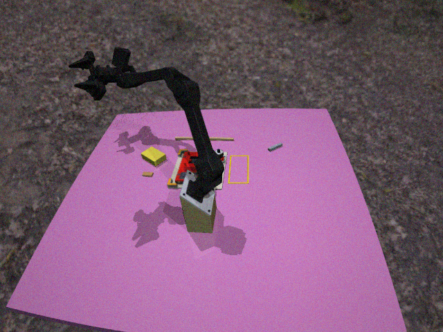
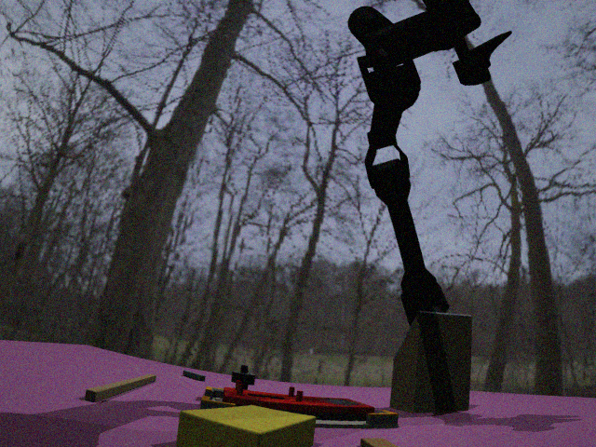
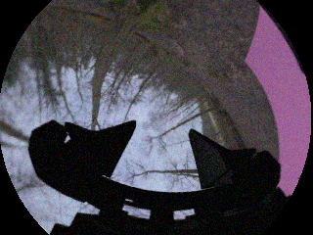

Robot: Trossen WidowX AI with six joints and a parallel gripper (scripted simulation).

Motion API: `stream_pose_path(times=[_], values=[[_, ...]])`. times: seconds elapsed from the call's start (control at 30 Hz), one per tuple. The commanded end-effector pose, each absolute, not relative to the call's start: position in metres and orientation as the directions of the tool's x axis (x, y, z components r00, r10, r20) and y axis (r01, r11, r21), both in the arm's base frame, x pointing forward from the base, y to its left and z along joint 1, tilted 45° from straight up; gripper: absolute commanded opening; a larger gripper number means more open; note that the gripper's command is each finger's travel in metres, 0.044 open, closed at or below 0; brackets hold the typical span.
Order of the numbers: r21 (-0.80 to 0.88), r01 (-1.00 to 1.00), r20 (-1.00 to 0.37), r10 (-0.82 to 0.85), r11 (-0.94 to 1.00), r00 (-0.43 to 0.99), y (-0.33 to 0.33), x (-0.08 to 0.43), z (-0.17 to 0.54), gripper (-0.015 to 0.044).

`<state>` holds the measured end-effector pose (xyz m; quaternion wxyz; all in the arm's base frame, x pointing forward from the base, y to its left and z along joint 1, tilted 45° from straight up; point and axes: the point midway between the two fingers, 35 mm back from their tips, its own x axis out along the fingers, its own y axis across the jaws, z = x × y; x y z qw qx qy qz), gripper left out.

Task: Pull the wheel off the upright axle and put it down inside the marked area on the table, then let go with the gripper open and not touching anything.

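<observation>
While my fingers stand spread wide with nothing but sky and branches between them, I hold nothing at all; the wrist view shows both dark tips pointing outward into open air, with only a sliver of the pink table (image 3: 284,98) at the right edge. My gripper (image 1: 85,75) is raised high, out past the table's far left corner, and my arm (image 1: 194,117) bends back down to the base (image 1: 200,210) on its block. The wheel (image 2: 243,376) is well apart from me, down on the table: a small dark piece sitting on its upright axle at the far end of the red board (image 2: 298,402), just beside the yellow-outlined area (image 1: 238,169) as the top view shows it. From the low outside view it looks like a small, rigid part, so I judge it light and stiff, not something that will crush or sag, though its dark rim may be smooth and could slip under a loose pinch. I would take it across its rim from the sides, fingers level and square to the axle, then lift straight up so it does not bind on the shaft. A yellow block (image 1: 154,155), a stick (image 1: 218,138) and a grey peg (image 1: 275,146) lie around it, none in the way of the short carry to the area.
</observation>
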<state>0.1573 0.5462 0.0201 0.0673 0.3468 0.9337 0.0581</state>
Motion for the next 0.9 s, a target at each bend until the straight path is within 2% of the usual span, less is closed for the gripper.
stream_pose_path(times=[0.0, 0.1, 0.3, 0.5, 0.87], values=[[0.158, 0.644, -0.088, 0.660, 0.749, -0.746, 0.546, 0.159, 0.020, 0.0374], [0.202, 0.694, -0.130, 0.721, 0.691, -0.681, 0.545, 0.179, 0.016, 0.0300], [0.322, 0.766, -0.257, 0.830, 0.556, -0.494, 0.534, 0.234, 0.005, 0.0300], [0.432, 0.774, -0.414, 0.864, 0.463, -0.286, 0.506, 0.289, -0.011, 0.0300], [0.543, 0.676, -0.706, 0.707, 0.498, 0.046, 0.417, 0.374, -0.041, 0.0300]])
